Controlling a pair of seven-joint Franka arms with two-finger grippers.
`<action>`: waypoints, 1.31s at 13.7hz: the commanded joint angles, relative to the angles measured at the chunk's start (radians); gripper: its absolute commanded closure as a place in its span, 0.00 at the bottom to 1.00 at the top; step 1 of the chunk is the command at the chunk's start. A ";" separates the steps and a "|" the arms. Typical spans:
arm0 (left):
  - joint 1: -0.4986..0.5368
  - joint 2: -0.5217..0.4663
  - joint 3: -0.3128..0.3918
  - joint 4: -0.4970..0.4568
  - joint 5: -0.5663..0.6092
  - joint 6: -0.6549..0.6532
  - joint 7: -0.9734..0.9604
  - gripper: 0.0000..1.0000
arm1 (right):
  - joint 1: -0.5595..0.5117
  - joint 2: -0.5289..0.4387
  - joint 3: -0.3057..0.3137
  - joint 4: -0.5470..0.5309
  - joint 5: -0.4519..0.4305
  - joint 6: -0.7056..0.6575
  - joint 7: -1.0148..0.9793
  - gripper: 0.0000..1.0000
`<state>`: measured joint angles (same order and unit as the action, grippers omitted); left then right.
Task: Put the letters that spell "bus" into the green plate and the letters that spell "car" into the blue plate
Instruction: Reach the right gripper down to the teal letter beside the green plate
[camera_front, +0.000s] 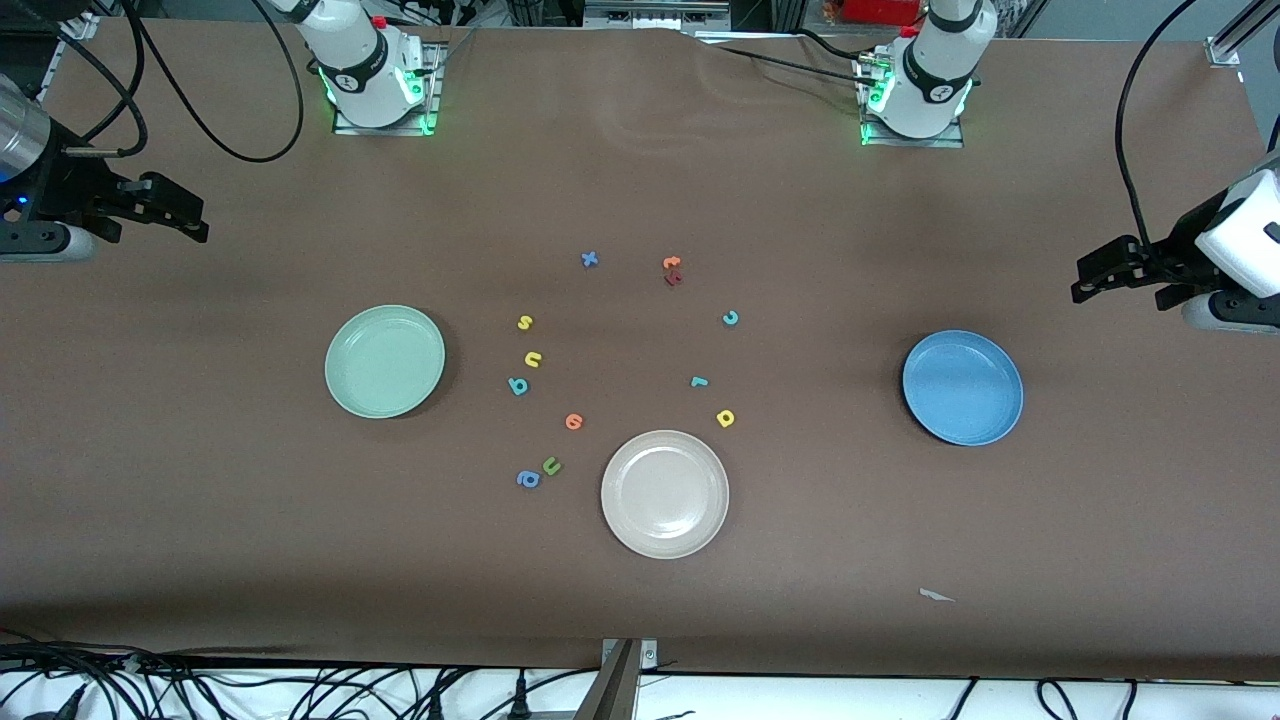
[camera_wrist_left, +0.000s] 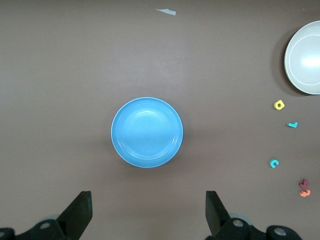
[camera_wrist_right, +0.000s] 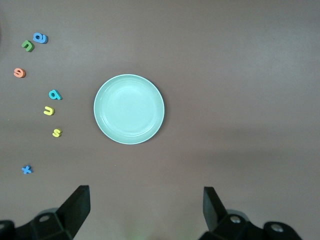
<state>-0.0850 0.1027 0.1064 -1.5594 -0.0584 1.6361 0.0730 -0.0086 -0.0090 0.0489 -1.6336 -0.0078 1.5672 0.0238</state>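
The green plate (camera_front: 385, 361) (camera_wrist_right: 129, 109) holds nothing; beside it lie the yellow "s" (camera_front: 524, 322), yellow "u" (camera_front: 533, 359) and teal "b" (camera_front: 518, 386). The blue plate (camera_front: 962, 387) (camera_wrist_left: 147, 132) holds nothing too. Between the two plates lie the teal "c" (camera_front: 730, 318), teal "r" (camera_front: 699, 381) and yellow "a" (camera_front: 726, 418). My right gripper (camera_front: 190, 215) (camera_wrist_right: 145, 205) hangs open over the bare table at the right arm's end. Open as well, my left gripper (camera_front: 1082, 280) (camera_wrist_left: 148, 210) hovers over the left arm's end, past the blue plate.
A beige-white plate (camera_front: 665, 493) sits nearer the front camera, mid-table. Other letters lie about: orange "e" (camera_front: 573, 421), green "u" (camera_front: 551, 466), blue "a" (camera_front: 528, 480), blue "x" (camera_front: 590, 259), an orange-and-red pair (camera_front: 672, 270). A paper scrap (camera_front: 936, 596) lies near the front edge.
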 joint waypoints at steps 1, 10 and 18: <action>-0.001 0.000 -0.001 0.005 0.032 -0.010 0.016 0.00 | -0.001 -0.002 -0.004 0.011 -0.006 0.001 0.002 0.00; 0.001 0.002 0.001 0.004 0.032 -0.009 0.016 0.00 | -0.001 0.053 -0.001 0.005 -0.001 0.002 0.030 0.00; -0.001 0.015 0.001 0.004 0.031 -0.007 0.014 0.00 | 0.301 0.306 0.009 0.000 -0.008 0.279 0.537 0.00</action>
<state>-0.0836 0.1119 0.1071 -1.5628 -0.0584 1.6361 0.0730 0.2314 0.2168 0.0632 -1.6486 -0.0069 1.7624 0.4107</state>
